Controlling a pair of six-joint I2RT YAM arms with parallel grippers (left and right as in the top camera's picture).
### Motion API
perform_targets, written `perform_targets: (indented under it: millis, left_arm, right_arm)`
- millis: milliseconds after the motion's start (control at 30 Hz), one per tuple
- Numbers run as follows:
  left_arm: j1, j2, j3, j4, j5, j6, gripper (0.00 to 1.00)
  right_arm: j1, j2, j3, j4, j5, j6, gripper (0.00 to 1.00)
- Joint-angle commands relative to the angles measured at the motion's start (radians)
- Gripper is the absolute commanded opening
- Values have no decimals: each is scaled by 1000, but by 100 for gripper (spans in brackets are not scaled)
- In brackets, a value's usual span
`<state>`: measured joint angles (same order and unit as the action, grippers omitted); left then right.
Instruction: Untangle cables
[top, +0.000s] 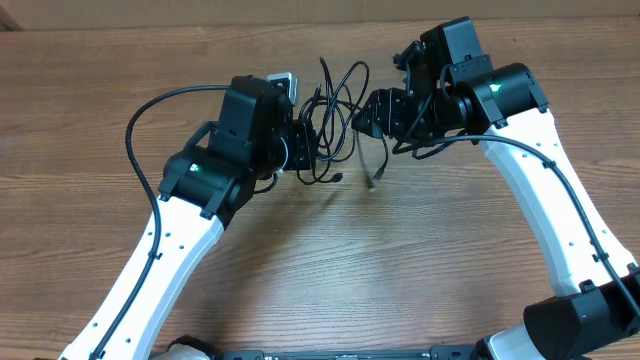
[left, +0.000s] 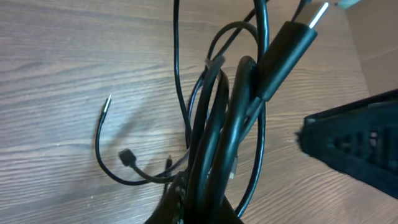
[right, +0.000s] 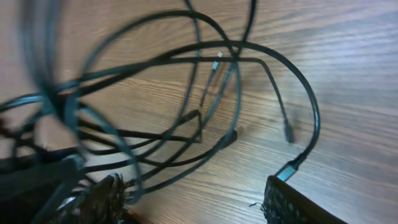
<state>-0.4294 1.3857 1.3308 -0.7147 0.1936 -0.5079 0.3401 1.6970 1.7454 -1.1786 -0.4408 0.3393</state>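
Overhead view: the cables (top: 335, 115) form one knotted bundle near the 12 o'clock side of the counter (top: 320, 270), strung between the two hands. The left hand (top: 304, 150) sits at 8 o'clock of the bundle. The left wrist view shows several strands converging into its closed jaws, so it is clamped on the bundle. The right hand (top: 364, 114) sits at 3 o'clock. In the right wrist view its pads (right: 109, 193) stand wide apart, with loops running past them and nothing pinched between.

Judged step: select one strand and draw it free.

Recommended procedure:
1. Use the left clamp as the anchor.
2. Target the silver-tipped plug (right: 287, 171) at 5 o'clock in the right wrist view.
3. Close on the cord just behind the plug.
4. Pull slowly toward 3 o'clock.
5. Stop if neighbouring loops tighten.
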Motion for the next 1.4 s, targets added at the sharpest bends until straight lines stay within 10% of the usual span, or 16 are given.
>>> perform_targets:
  millis: [0, 933, 1200, 1367]
  left_arm:
    - [3, 21, 7, 1, -9, -16, 4]
    - [3, 36, 7, 20, 151, 14, 4]
    - [34, 19, 20, 50, 148, 30, 4]
    - [84, -24, 70, 17, 151, 94, 4]
  right_arm:
    - [-7, -12, -7, 39, -47, -18, 70]
    - [17, 101, -8, 314, -62, 215, 63]
    - [-16, 101, -6, 260, -1, 237, 4]
    - [-160, 97, -1, 148, 27, 236, 4]
